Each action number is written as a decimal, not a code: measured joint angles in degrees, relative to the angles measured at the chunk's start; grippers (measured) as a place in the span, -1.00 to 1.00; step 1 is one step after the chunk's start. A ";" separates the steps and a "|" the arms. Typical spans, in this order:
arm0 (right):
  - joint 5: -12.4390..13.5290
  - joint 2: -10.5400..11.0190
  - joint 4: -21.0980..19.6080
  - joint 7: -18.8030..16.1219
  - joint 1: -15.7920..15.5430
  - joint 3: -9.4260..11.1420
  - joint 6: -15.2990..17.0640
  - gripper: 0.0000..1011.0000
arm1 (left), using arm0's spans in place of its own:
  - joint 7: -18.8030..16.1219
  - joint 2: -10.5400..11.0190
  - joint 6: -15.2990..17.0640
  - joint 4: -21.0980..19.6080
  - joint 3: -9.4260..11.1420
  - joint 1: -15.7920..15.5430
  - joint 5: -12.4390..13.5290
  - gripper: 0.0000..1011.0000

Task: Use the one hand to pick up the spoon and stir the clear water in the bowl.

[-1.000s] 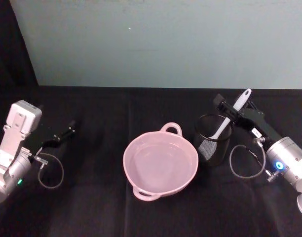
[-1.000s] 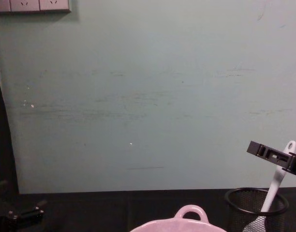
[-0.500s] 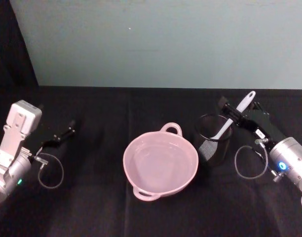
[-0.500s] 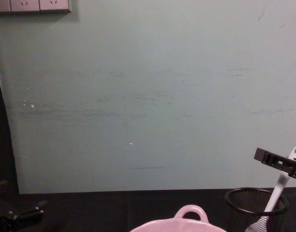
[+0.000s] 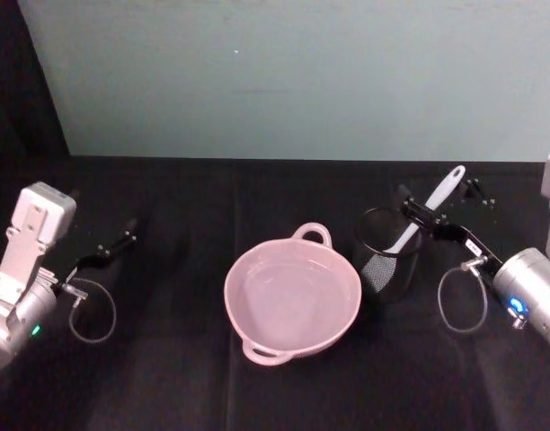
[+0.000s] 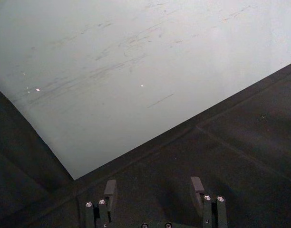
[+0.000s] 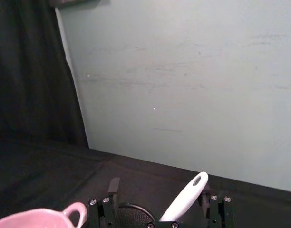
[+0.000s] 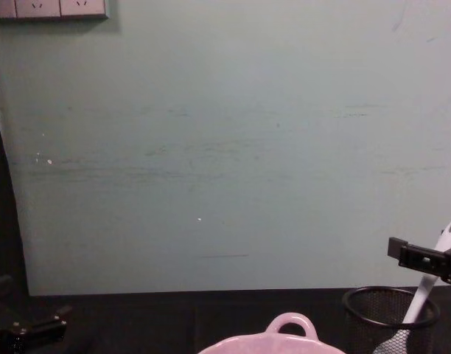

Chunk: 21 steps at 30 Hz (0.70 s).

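Silver wrists [image 5: 534, 301], black looped cables [image 5: 462, 301]

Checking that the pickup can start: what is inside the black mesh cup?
The spoon stands tilted in the mesh cup, its handle sticking out above the rim between the open fingers of the right claw. Its head shows faintly through the mesh; the cup's bottom is hidden.

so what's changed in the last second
The right tool has drawn back toward the robot's right and turned, its open fingers now either side of the spoon handle, which tipped rightward in the mesh cup. Bowl and left tool stayed put.
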State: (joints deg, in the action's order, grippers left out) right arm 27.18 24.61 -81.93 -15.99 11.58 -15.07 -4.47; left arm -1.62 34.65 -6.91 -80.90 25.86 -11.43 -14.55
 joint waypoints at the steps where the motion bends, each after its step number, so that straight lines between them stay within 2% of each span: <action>1: -0.70 0.14 -0.44 0.31 -0.22 -0.03 0.01 0.98 | 0.00 0.00 0.00 0.00 0.00 0.00 0.00 0.99; 10: -7.88 1.63 -6.65 4.81 -4.76 0.63 -0.78 0.98 | 0.00 0.00 0.00 0.00 0.00 0.00 0.00 0.99; 16: -9.68 1.64 -8.00 6.03 -6.69 1.95 -0.91 0.98 | 0.00 0.00 0.00 0.00 0.00 0.00 0.01 0.99; 21: -10.65 1.01 -6.65 5.96 -6.14 2.39 -1.77 0.98 | 0.00 0.00 0.00 0.00 0.00 0.00 0.00 0.99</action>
State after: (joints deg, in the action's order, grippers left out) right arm 16.53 25.63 -88.58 -10.03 5.45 -12.68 -6.24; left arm -1.62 34.65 -6.91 -80.90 25.86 -11.43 -14.55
